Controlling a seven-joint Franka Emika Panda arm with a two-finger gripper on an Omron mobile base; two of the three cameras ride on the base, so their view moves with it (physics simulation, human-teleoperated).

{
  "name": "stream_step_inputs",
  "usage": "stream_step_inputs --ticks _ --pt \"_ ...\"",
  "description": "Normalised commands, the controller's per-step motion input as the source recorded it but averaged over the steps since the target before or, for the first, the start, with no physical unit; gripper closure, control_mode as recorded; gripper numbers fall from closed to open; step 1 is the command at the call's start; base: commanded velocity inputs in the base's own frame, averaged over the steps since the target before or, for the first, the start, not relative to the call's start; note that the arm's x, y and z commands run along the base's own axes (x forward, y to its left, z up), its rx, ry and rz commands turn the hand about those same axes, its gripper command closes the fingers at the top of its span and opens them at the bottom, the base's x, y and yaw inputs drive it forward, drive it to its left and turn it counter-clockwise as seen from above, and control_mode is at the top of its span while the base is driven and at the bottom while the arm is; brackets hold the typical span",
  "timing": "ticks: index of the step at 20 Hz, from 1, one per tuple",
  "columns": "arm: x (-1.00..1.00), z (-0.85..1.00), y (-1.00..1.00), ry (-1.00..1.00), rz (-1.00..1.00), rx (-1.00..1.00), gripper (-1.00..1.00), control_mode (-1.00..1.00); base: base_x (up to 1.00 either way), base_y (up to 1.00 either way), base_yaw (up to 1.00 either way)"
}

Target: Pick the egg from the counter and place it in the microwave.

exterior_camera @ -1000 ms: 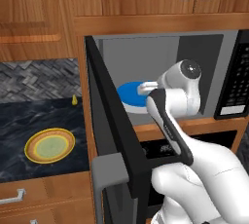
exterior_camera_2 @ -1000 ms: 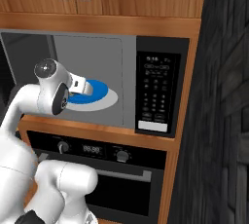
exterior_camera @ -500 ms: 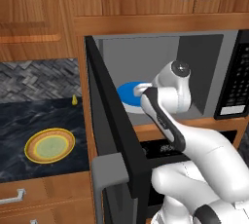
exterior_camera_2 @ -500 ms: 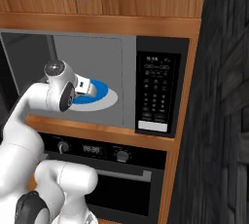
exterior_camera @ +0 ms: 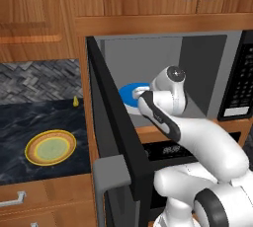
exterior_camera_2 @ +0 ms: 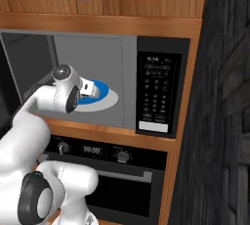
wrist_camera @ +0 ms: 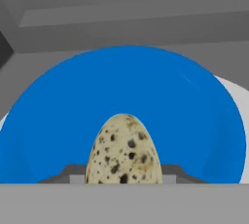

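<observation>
The speckled tan egg (wrist_camera: pixel 124 152) stands upright between my finger tips, and my gripper (wrist_camera: pixel 122 175) is shut on it. It hangs just over the near part of the blue disc (wrist_camera: pixel 126 86) on the white turntable. In the base views my hand reaches into the open microwave (exterior_camera: pixel 207 68), with the gripper (exterior_camera: pixel 140 93) over the blue disc (exterior_camera: pixel 129 94). From the right side the gripper (exterior_camera_2: pixel 90 88) sits at the disc (exterior_camera_2: pixel 101 91), in front of the microwave's grey back wall (exterior_camera_2: pixel 88 57). The dark counter (exterior_camera: pixel 29 117) lies to the left.
The microwave's black door (exterior_camera: pixel 113 122) swings out wide toward me, between the arm and the counter. A yellow-rimmed green plate (exterior_camera: pixel 50 147) and a small yellow pointed item (exterior_camera: pixel 75 101) rest on the counter. The keypad (exterior_camera_2: pixel 157 92) and the oven (exterior_camera_2: pixel 117 170) flank the cavity.
My hand has pushed a little deeper into the microwave, toward the blue disc, with the egg still in the fingers.
</observation>
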Motion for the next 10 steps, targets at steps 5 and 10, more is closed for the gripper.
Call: stream_step_inputs --ticks 5,10 --pt "0.48 -0.08 0.05 0.00 0.00 0.00 1.00 -1.00 0.00 0.00 0.00" --pt "0.36 -0.06 0.01 0.00 0.00 0.00 1.00 -1.00 0.00 0.00 0.00"
